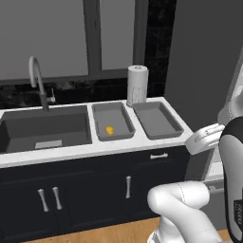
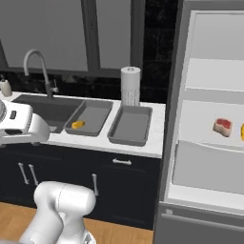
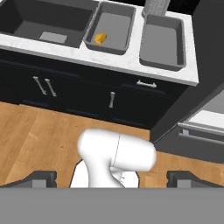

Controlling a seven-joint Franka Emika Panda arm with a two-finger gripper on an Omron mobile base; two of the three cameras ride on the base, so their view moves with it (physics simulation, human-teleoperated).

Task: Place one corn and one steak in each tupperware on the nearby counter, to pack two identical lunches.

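Note:
One corn (image 1: 109, 129) (image 2: 77, 125) (image 3: 100, 38) lies in the left tupperware (image 1: 124, 118) (image 2: 95, 114) (image 3: 118, 24) on the counter (image 1: 71, 152) (image 3: 65, 52). Beside it, the right tupperware (image 1: 158, 119) (image 2: 130, 125) (image 3: 162, 39) holds nothing. In the right base view a steak (image 2: 222, 127) rests on a shelf of the open fridge, and a second corn (image 2: 242, 132) is cut off by the frame edge beside it. My gripper (image 3: 112, 180) hangs high and well back from the counter, looking down over it. Its fingers (image 3: 41, 178) stand wide apart and hold nothing.
A dark sink basin (image 1: 42, 128) with a curved faucet (image 1: 37, 76) lies left of the trays. A paper towel roll (image 1: 137, 85) (image 2: 130, 86) stands behind them. The fridge (image 2: 209, 119) stands open to the right. Dark cabinets with silver handles (image 3: 146, 84) sit below, over wooden floor.

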